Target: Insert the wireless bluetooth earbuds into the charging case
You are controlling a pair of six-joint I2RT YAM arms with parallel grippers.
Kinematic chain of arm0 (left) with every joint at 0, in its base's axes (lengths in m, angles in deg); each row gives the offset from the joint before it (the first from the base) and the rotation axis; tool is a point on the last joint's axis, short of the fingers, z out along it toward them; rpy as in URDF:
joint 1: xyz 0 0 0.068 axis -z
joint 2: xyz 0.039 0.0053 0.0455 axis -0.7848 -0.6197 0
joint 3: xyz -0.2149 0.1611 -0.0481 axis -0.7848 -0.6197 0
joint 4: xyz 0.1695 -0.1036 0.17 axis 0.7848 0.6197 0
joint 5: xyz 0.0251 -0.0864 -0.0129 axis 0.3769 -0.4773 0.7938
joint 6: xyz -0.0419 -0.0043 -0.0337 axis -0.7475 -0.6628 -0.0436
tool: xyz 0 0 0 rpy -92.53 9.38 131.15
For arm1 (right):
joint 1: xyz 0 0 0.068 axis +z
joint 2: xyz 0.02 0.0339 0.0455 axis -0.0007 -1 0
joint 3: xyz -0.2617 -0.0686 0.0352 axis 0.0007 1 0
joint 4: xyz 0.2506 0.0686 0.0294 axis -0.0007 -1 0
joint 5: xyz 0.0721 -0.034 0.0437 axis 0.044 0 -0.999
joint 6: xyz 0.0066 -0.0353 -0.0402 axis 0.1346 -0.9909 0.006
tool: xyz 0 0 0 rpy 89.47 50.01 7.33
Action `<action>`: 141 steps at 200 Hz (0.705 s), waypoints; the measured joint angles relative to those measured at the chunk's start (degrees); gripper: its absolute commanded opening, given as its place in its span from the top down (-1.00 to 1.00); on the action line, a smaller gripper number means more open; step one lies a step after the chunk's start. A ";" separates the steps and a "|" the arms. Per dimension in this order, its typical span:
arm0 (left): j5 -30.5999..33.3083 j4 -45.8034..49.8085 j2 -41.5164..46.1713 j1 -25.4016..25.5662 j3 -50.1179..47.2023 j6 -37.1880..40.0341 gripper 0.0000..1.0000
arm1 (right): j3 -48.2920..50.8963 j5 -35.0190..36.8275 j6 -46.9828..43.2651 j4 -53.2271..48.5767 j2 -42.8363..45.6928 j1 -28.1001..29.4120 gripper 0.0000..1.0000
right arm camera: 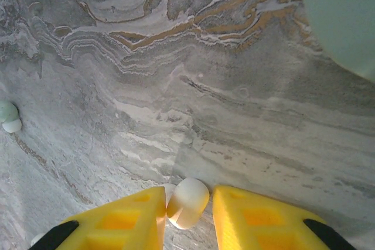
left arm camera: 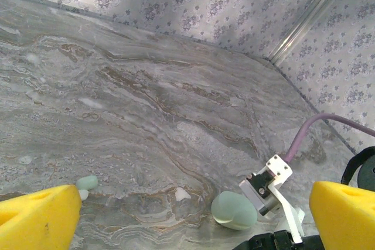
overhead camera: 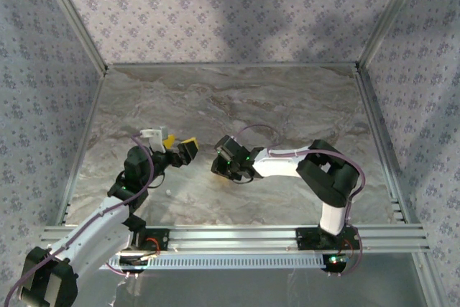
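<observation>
Over the desk (overhead camera: 287,106) on the top camera, we saw the left hand (overhead camera: 180,143) with its yellow fingers spread wide and nothing between them. The right hand (overhead camera: 224,157) sat low, just beside it.

Left wrist camera: left hand (left arm camera: 193,218) was wide open. A white earbud (left arm camera: 183,194) lay on the desk, with a mint pebble-shaped case (left arm camera: 234,210) near it.

Right wrist camera: right hand (right arm camera: 187,222) bracketed a white earbud (right arm camera: 187,203), fingers close on both sides. We could not tell whether it was actually pinched. The mint pebble-shaped case (right arm camera: 345,16) was blurred at top right, well apart.
</observation>
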 measured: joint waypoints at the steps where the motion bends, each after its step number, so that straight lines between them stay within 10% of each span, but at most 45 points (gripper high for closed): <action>1: 0.00 0.00 -0.02 0.00 0.00 0.00 -0.99 | 0.00 -0.02 0.00 -0.02 -0.02 0.00 0.42; 141: 0.22 0.13 -1.07 0.00 0.00 0.00 -1.00 | -2.27 -1.66 -0.94 -0.74 -1.49 -0.74 0.61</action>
